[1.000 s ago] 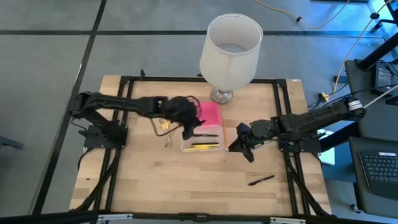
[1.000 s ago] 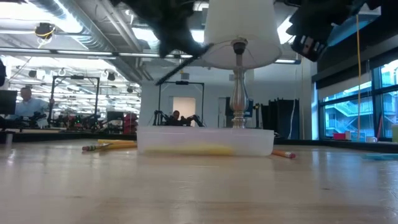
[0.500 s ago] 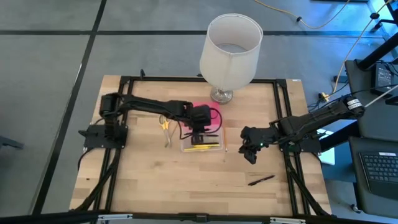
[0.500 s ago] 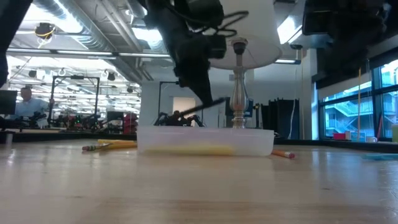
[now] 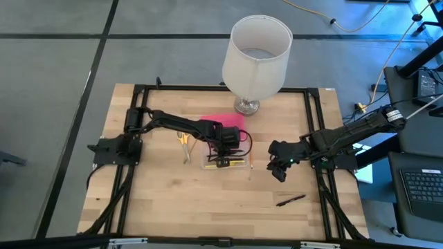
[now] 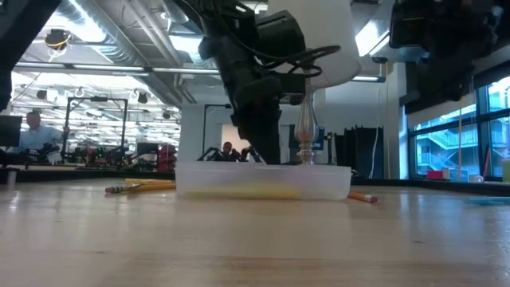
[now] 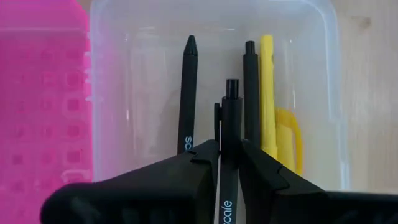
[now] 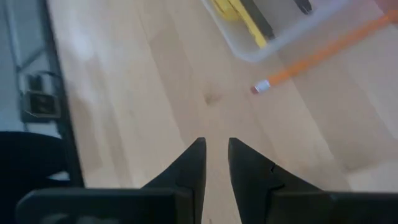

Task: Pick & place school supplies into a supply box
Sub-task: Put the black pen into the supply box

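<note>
Your left claw [image 7: 229,155] pinches a black pen [image 7: 229,134] inside the clear plastic supply box [image 7: 323,74], frame centre. Next, release it. The right claw [image 8: 216,155] waits, slightly spread.

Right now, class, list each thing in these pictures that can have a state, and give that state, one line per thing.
supply box: open, pink lid folded back flat.
left gripper: over the box, shut on a black pen.
right gripper: beside the box, holds nothing, fingers slightly apart.
orange pencil: lying on the table outside the box.
scissors: on the table, outside the box.
</note>
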Motion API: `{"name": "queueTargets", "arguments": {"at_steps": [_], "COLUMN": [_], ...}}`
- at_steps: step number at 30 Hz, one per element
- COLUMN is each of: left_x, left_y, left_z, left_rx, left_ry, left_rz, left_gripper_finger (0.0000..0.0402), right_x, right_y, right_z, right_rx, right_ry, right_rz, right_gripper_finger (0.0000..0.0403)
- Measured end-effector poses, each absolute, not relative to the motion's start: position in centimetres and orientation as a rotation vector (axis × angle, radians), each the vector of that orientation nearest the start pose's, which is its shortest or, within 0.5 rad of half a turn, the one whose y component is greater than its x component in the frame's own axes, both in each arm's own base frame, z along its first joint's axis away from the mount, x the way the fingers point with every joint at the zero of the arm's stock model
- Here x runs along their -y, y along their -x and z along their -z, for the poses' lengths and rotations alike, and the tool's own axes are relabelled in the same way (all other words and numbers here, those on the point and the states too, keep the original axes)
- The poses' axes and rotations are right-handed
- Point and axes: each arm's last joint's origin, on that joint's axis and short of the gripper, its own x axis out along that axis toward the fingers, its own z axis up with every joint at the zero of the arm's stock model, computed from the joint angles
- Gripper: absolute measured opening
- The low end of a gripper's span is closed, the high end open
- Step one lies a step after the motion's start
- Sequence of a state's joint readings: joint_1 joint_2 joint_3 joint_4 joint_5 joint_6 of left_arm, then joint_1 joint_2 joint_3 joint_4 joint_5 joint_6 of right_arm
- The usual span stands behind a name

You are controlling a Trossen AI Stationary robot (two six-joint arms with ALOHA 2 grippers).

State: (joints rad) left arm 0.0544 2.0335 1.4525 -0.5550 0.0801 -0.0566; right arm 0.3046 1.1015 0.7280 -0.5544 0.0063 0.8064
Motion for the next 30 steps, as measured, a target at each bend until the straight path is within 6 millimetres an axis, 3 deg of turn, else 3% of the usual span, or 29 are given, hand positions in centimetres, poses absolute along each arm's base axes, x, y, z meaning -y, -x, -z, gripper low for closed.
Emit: {"name": "queueTargets", "arguments": {"at_steps": [10,30], "left_x": [-2.1,-2.1], "left_y": [-42.0,-42.0], "left_z": [-16.2,-15.6], "left_rx": [-1.119,-1.133], "left_ry": [0.121,0.143], "left_rz": [-0.017,-0.02], "left_gripper_finger": [0.0044,0.0045], "right_x": [-6.1,-6.1], "right_y": [-17.3,-17.1], "right_z": [-21.4,-21.3], "right_rx": [-1.239,-1.246], "right_ry": [-0.505,-0.483], "right_rz": [0.232,0.252], "right_gripper_finger": [0.0073,0.0073]}}
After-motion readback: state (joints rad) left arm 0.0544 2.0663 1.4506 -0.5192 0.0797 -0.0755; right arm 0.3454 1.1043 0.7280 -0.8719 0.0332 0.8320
